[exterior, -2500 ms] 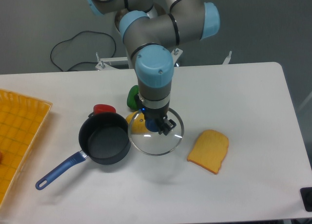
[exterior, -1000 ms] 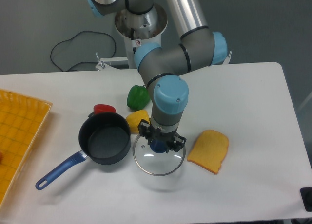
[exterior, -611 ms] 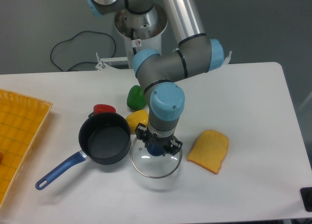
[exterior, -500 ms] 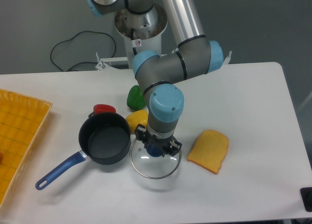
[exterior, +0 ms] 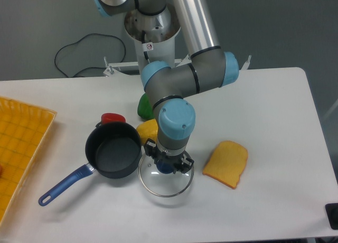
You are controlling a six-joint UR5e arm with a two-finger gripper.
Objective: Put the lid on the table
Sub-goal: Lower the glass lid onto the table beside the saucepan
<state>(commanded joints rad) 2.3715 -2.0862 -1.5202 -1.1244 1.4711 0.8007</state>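
**Lid carried a little further left, close by the pan**

Compared with half a second ago, the two-finger gripper (exterior: pixel 168 164) and the round clear glass lid with a thin silver rim (exterior: pixel 166 178) have shifted slightly left and toward the camera. The lid's left edge now sits just beside the dark saucepan with a blue handle (exterior: pixel 112 150). The fingers are closed on the lid's small dark blue knob; whether the rim touches the large white tabletop (exterior: pixel 274 127) cannot be told.

Counted: one lid, one saucepan, one orange bread-shaped slice (exterior: pixel 226 163) right of the lid, one yellow piece (exterior: pixel 148 130), one green piece (exterior: pixel 142 106), one red piece (exterior: pixel 112 118) behind the pan, and one orange-yellow gridded tray (exterior: pixel 21 142) at the left edge.
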